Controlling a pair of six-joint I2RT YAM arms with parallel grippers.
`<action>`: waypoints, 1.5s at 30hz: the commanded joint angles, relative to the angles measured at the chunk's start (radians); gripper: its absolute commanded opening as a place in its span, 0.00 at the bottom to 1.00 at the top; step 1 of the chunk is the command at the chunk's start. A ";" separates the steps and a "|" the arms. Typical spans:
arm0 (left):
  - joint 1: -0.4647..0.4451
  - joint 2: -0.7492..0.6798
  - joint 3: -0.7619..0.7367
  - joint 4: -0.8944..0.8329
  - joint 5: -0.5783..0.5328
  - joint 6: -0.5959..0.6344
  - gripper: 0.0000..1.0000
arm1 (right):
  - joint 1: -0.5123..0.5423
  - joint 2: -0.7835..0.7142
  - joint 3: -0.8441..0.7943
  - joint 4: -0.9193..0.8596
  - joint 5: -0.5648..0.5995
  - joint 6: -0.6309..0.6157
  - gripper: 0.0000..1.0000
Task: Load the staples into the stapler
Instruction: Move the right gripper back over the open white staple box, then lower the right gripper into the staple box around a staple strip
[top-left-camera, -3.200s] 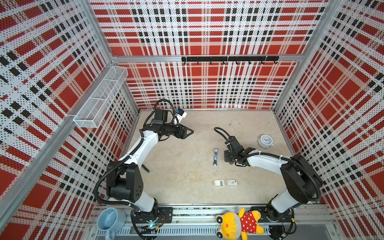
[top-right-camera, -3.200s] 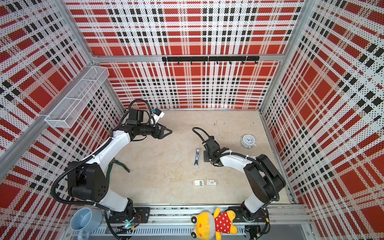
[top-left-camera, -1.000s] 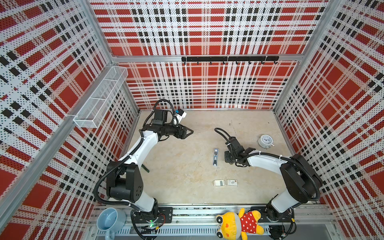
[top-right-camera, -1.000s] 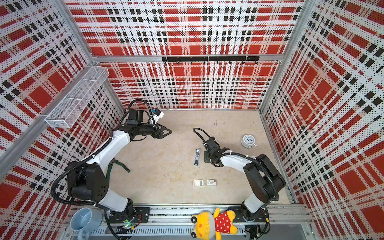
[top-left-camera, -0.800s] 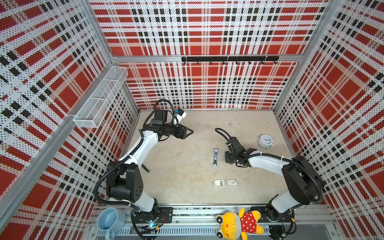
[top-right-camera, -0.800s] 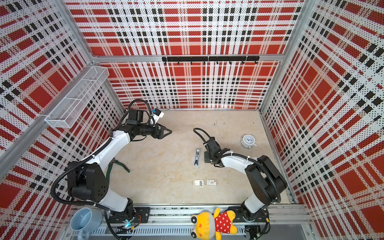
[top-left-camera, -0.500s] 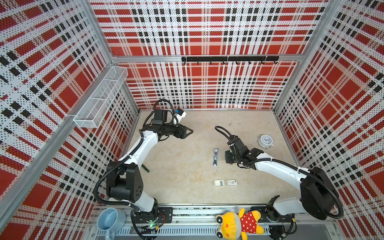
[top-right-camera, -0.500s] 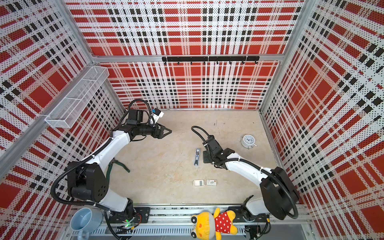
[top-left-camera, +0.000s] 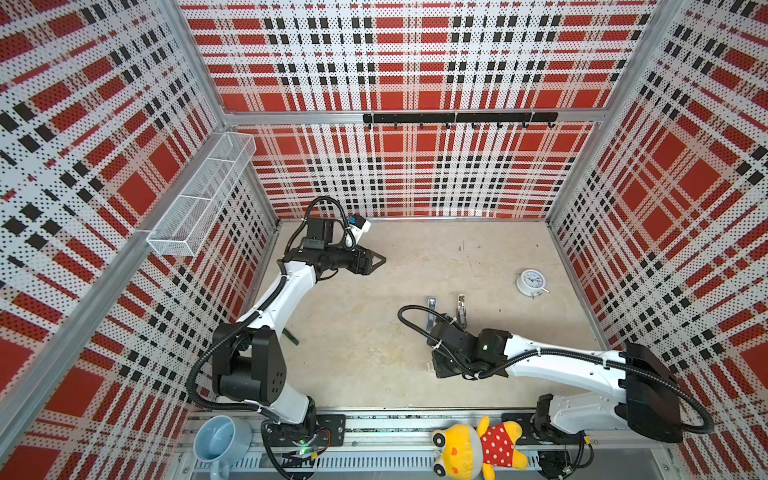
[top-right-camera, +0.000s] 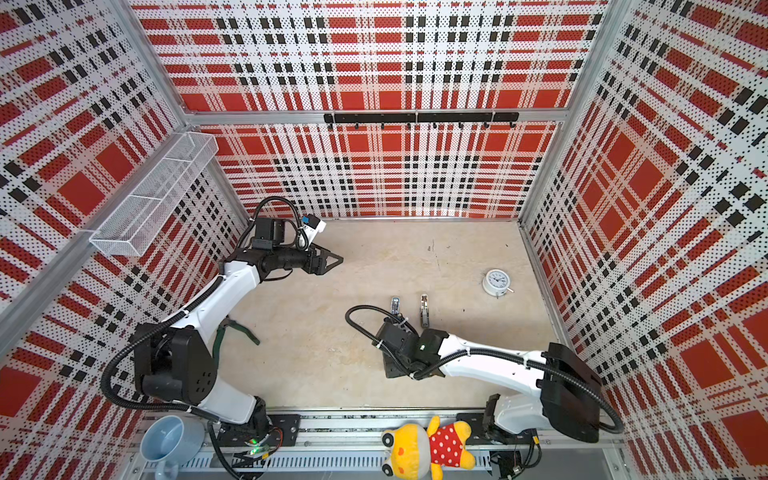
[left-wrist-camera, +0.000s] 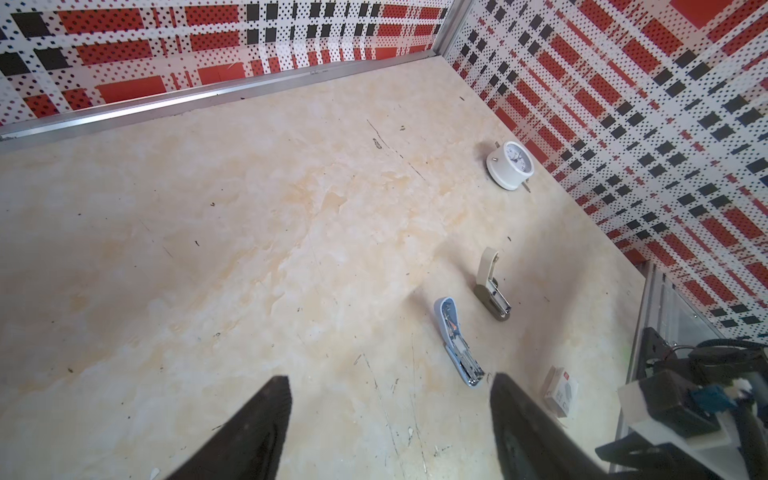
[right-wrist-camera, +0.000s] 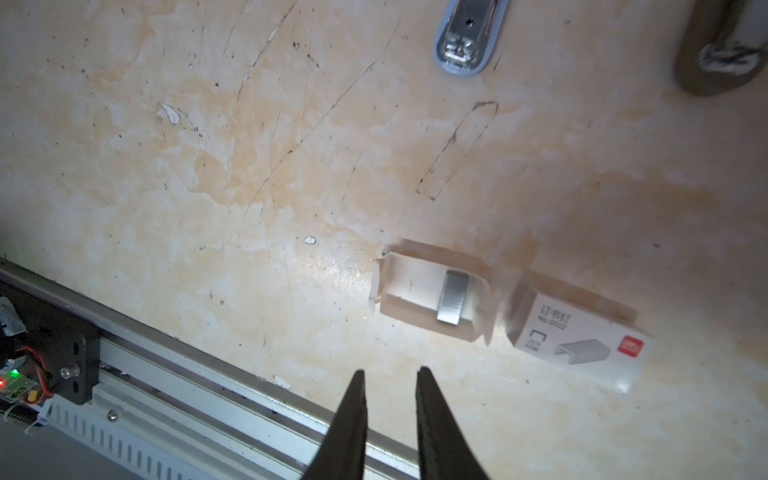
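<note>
Since your right fingers (right-wrist-camera: 353, 415) left the stapler (right-wrist-camera: 469, 25), they hover slightly parted near staples (right-wrist-camera: 453, 297) and sleeve (right-wrist-camera: 577, 332); left fingers (left-wrist-camera: 257, 424) spread.

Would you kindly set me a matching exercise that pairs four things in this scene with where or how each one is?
Things:
1. the staples
2. the light-blue stapler
3. the alarm clock
4. the left pincer

Places or states:
A. open and empty, above the table
B. lying opened out beside the grey-beige stapler
C. resting in a white card tray
D. round and white, off by itself

Pairs: 1-C; 2-B; 3-D; 4-A.
</note>
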 joint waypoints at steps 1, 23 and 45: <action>0.009 0.001 -0.001 0.021 0.023 -0.018 0.78 | 0.018 0.066 0.007 0.026 0.007 0.089 0.23; 0.010 0.005 -0.008 0.039 0.026 -0.015 0.78 | -0.041 0.157 0.026 0.029 0.049 0.059 0.20; 0.009 0.001 -0.023 0.032 0.029 0.001 0.78 | -0.052 0.219 0.067 -0.027 0.065 0.032 0.22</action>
